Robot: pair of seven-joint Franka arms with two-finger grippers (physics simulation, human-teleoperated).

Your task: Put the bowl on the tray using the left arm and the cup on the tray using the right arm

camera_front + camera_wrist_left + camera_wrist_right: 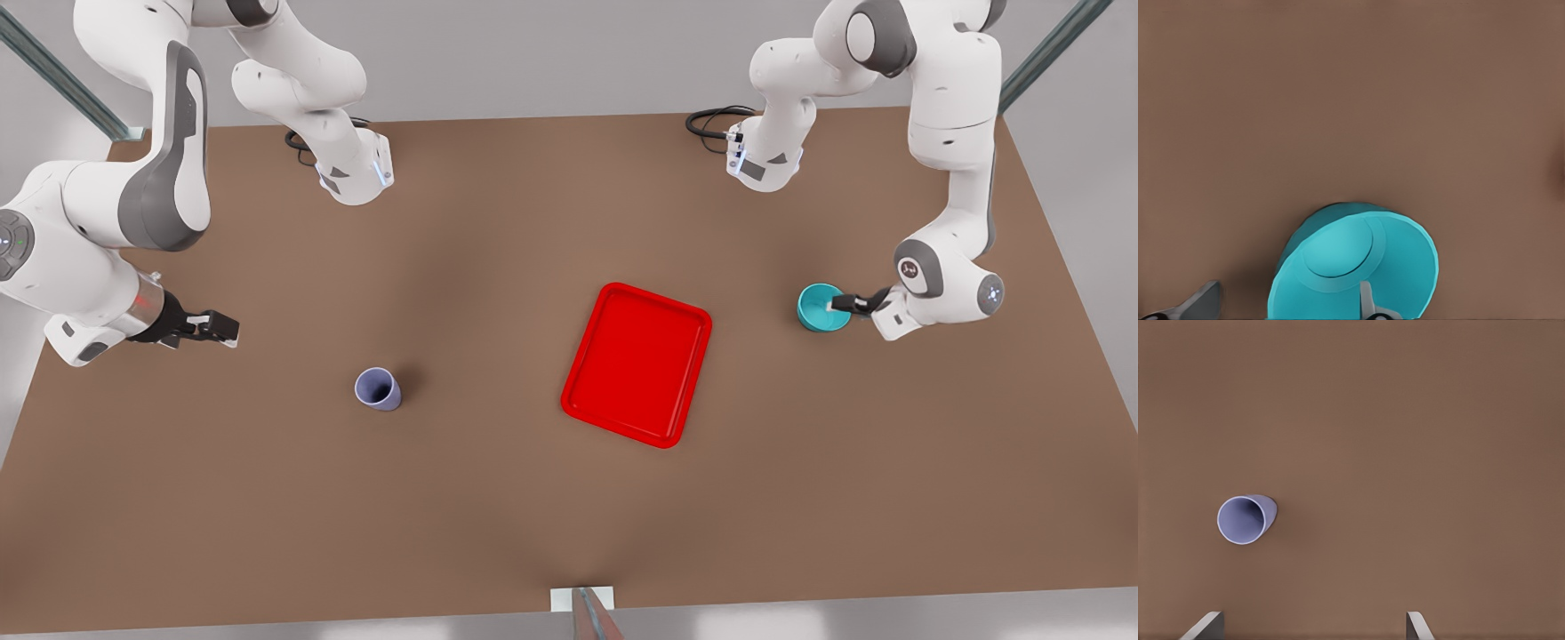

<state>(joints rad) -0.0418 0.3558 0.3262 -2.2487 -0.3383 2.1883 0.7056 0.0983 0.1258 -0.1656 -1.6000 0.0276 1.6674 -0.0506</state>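
Note:
The teal bowl [816,307] stands on the table at the front view's right, a little to the right of the red tray [637,364]. My left gripper [845,305] is at the bowl's right rim. In the left wrist view the left gripper [1286,308] is open: one finger [1367,300] is inside the bowl [1351,260] and the other is outside its wall, not touching it. The lavender cup [378,388] stands upright to the left of the tray. My right gripper [218,327] hovers open up and to the left of the cup. The right wrist view shows the cup [1245,519] ahead of the right gripper [1311,628].
Both arm bases [356,173] [765,160] sit at the table's back edge with black cables beside them. A small white bracket [582,600] is on the front edge. The brown table [498,498] lies bare between cup and tray and in front of them.

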